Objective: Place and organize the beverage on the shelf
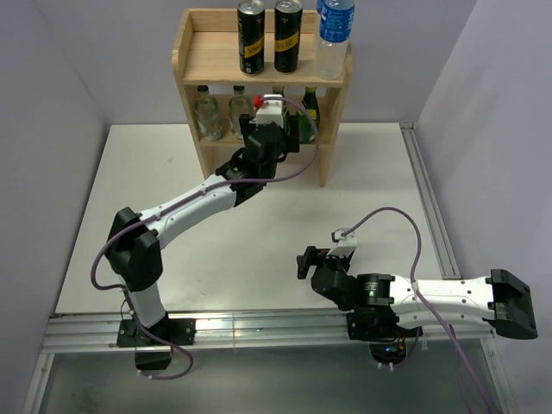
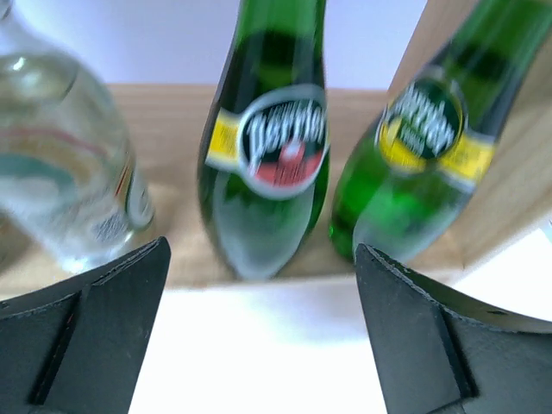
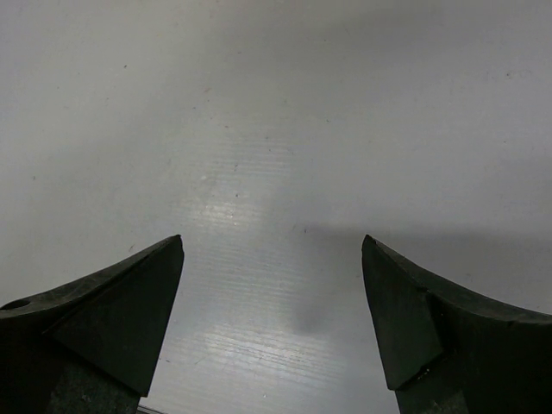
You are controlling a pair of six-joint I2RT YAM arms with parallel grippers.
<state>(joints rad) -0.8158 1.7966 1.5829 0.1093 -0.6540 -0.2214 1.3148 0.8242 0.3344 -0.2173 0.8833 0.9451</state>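
The pale wooden shelf (image 1: pixel 211 62) stands at the back of the table. Its upper board holds two black cans (image 1: pixel 251 37) and a plastic water bottle (image 1: pixel 333 39) with a blue label. Its lower board holds two clear glass bottles (image 1: pixel 207 112) and two green glass bottles. My left gripper (image 1: pixel 291 129) is open and empty in front of the lower board. In the left wrist view the left gripper (image 2: pixel 261 246) faces a green bottle (image 2: pixel 263 172), which stands apart from the fingers, with another green bottle (image 2: pixel 414 172) to the right and a clear bottle (image 2: pixel 60 181) to the left. My right gripper (image 1: pixel 304 261) is open and empty low over the table.
The shelf's right side panel (image 2: pixel 517 190) stands close beside the right green bottle. The white table (image 1: pixel 172 172) ends in a metal rail (image 1: pixel 431 198) on the right and another along the front. In the right wrist view the right gripper (image 3: pixel 272 240) is over bare table (image 3: pixel 276 129).
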